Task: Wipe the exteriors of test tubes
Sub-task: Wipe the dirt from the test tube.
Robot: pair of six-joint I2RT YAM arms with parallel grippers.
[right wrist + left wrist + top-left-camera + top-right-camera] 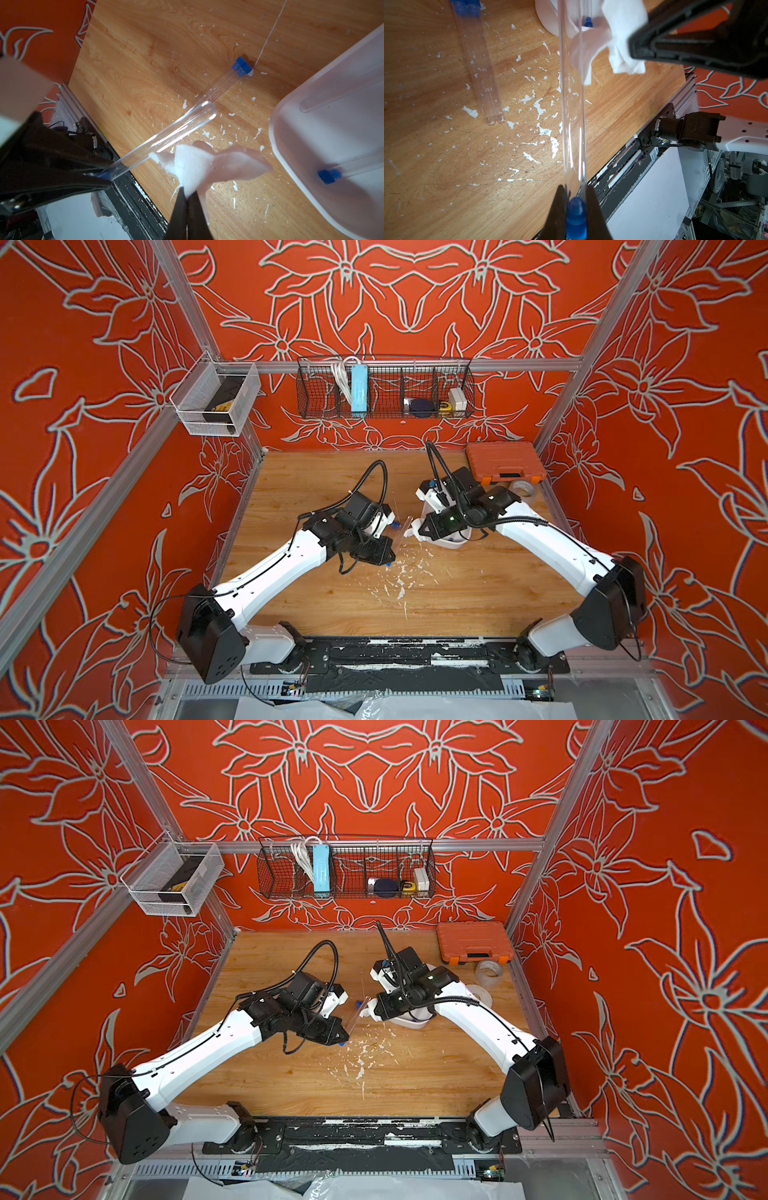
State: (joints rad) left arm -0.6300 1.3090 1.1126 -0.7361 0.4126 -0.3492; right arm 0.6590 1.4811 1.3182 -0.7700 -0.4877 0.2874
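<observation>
Gripping a clear test tube (pixel 572 114) by its blue-capped end, the left end effector (pixel 576 194) is clenched and holds it slanted above the table (pixel 311 605); the right end effector (pixel 188 192) is clenched on a crumpled white tissue (pixel 193 162), which seems to touch the tube's side; in both top views the arms hide both grips, and the tube is only a faint glint; two more tubes (pixel 479 68) lie touching on the wood; a white tub (pixel 291 128) nearby holds further tubes (pixel 329 175), blurred and cut off; the table's front, flecked white, lies open; an orange case (pixel 505 462) fills the far right corner.
</observation>
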